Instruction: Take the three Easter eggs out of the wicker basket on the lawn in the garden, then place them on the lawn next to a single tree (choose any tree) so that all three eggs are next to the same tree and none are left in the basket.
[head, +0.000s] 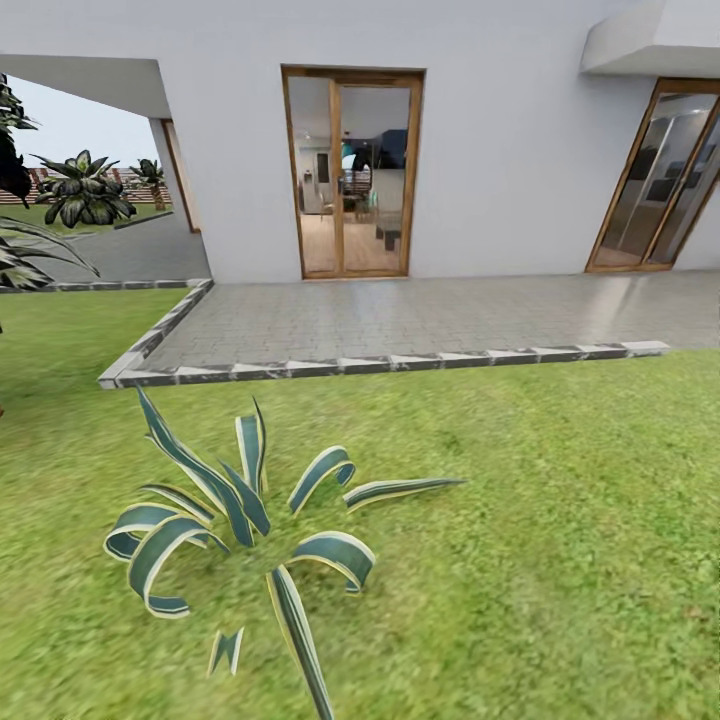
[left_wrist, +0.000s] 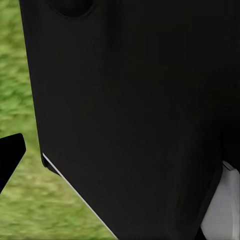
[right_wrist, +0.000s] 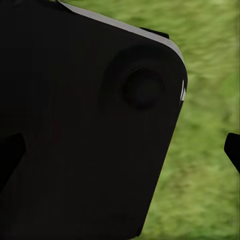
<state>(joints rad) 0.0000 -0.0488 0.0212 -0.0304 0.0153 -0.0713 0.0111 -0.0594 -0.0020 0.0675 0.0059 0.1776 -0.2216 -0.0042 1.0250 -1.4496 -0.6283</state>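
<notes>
The lawn (head: 560, 520) spreads green across the lower half of the head view. The Easter eggs and the wicker basket are out of view. In the left wrist view one black fingertip (left_wrist: 10, 157) of my left gripper (left_wrist: 120, 160) stands at the frame's edge over grass, and a black robot panel (left_wrist: 130, 100) covers the rest. In the right wrist view the fingertips (right_wrist: 10, 160) of my right gripper (right_wrist: 120, 155) stand far apart at both edges, open and holding nothing, with a black panel (right_wrist: 75, 125) between them and the grass (right_wrist: 200, 175).
A striped spiky agave (head: 235, 520) grows close ahead, left of centre. Beyond it a stone kerb (head: 380, 365) borders a paved patio (head: 420, 320) before the white house with glass doors (head: 350, 175). Dark-leaved plants (head: 85, 190) stand at the far left.
</notes>
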